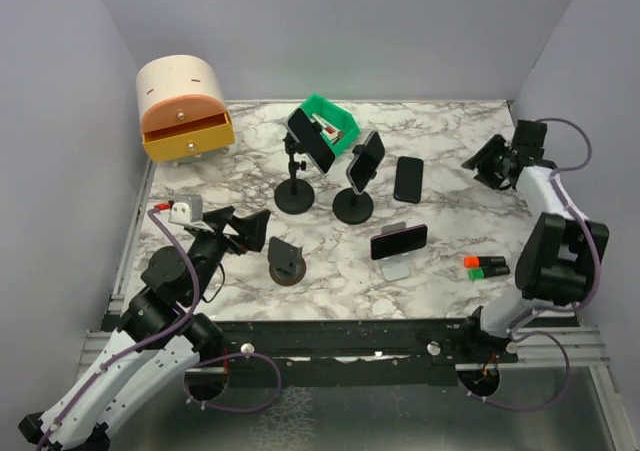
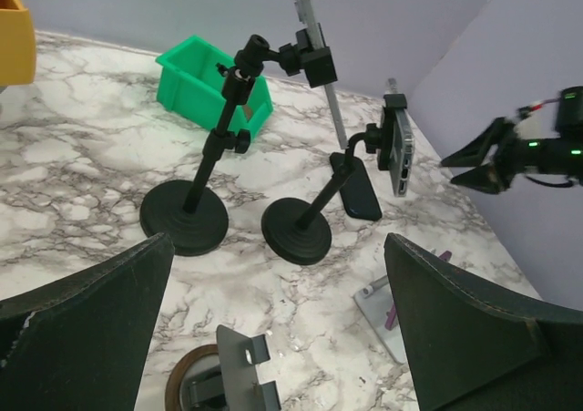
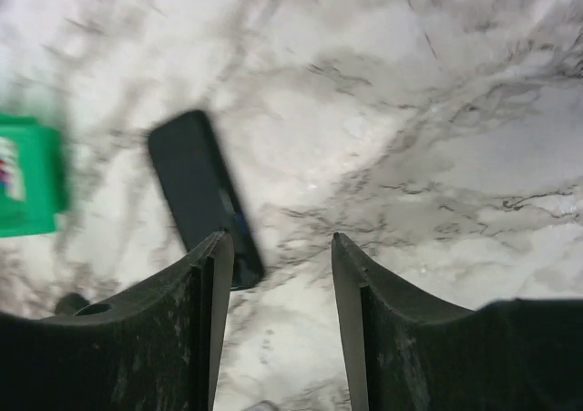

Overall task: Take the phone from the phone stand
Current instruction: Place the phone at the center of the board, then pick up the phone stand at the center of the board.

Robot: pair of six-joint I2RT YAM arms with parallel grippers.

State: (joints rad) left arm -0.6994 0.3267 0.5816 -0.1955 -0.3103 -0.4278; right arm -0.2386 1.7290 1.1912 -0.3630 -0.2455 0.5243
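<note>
Nearest the arms and well in front of the green bin (image 1: 316,105), the left gripper (image 1: 240,227) hangs with its claw spread as wide as it goes and nothing in it; an empty stand (image 1: 285,259) sits just beside it. To the bin's front right, the easel phone (image 1: 398,240) leans lengthwise in a low easel stand (image 1: 398,268), with two highlighters (image 1: 485,266) further right. Directly in front of the bin, the tall-pole phone (image 1: 311,138) and short-pole phone (image 1: 366,159) sit clamped on a tall pole stand (image 1: 293,197) and a short pole stand (image 1: 353,207). A loose phone (image 1: 408,179) lies flat on the table (image 1: 450,221) right of the bin. Far right of the bin, the right gripper (image 3: 276,256) hovers with its claw partly parted and holds nothing. A drawer box (image 1: 180,96) sits left of the bin. That makes four phones, three of them mounted; four stands, one bare; two highlighters; one bin; one drawer box. Which mounted phone is meant I cannot tell. Any of them is probably a stiff, fairly light slab with slick glass faces, breakable if dropped, so pinch across the long edges clear of the clamp, and expect a pole stand to tip if its clamp drags
</note>
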